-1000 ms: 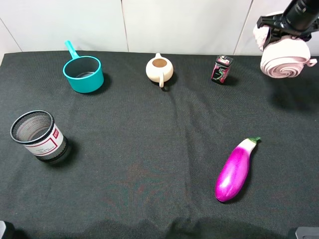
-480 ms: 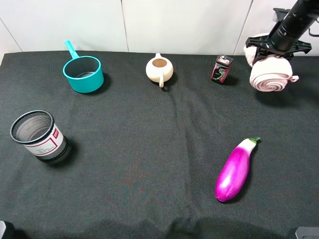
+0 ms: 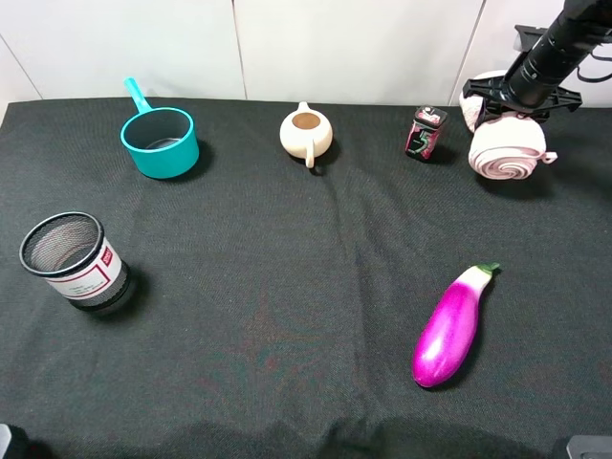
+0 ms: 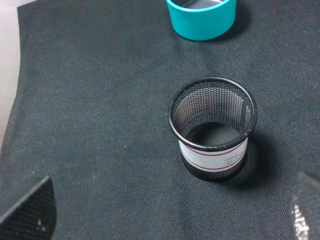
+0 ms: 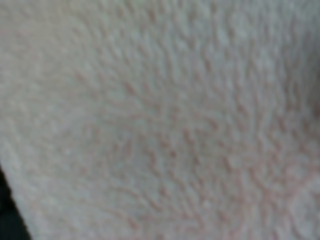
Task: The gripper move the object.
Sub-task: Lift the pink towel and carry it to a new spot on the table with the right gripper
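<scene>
One sec on, the black table (image 3: 287, 239) now bears your pink object (image 3: 507, 148) at its far right rear — down from mid-air — w/ the right gripper (image 3: 521, 96) still clamped on it beside the small tin (image 3: 426, 132), so release is prob. next.

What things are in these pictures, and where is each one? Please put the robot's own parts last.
pot with handle: one, teal, back left
teapot: one, cream, back middle
small tin: one, dark with pink and green print, back right, beside the cloth
pink cloth: one, pale pink, rolled, back right
eggplant: one, purple with green stem, front right
mesh cup: one, black with white label, front left
table cover: one, black, under everything
right gripper: one, black, closed on the pink cloth
left gripper: one, black, open, near the mesh cup; only fingertips show
</scene>
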You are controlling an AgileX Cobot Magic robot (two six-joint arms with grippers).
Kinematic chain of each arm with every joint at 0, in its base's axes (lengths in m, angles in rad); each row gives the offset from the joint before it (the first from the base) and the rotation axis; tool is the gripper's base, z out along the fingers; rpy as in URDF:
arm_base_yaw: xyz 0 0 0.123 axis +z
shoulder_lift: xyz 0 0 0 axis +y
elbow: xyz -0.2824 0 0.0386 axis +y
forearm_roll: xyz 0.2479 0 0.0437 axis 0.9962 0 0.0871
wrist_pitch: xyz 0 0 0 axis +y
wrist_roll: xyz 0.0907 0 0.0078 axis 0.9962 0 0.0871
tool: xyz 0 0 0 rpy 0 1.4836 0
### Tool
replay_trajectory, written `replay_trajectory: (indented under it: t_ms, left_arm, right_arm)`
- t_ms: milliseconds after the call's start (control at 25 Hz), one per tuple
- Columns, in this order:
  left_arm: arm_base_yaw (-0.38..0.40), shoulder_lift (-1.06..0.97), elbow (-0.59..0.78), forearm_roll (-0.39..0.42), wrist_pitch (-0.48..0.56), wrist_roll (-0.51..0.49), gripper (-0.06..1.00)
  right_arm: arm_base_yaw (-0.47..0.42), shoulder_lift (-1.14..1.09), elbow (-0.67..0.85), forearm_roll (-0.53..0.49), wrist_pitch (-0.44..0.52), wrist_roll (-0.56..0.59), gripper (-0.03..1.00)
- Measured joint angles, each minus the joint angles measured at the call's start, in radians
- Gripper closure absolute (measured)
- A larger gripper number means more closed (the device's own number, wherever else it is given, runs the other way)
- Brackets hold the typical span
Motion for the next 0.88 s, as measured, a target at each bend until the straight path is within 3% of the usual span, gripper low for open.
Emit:
replay_trajectory:
  t_ms: [400, 640, 880]
  left_arm:
    - [0.0, 0.0, 0.0, 0.0, 0.0, 0.0, -0.05]
    - [0.0, 0.0, 0.0, 0.0, 0.0, 0.0, -0.05]
    - [0.0, 0.0, 0.0, 0.0, 0.0, 0.0, -0.05]
  right_arm:
    - [0.0, 0.0, -0.001, 0.0, -0.006, -0.001, 0.6]
    - [0.0, 0.0, -0.002, 0.0, -0.011, -0.03, 0.34]
    - [0.0, 0.0, -0.002, 0.0, -0.013, -0.033, 0.28]
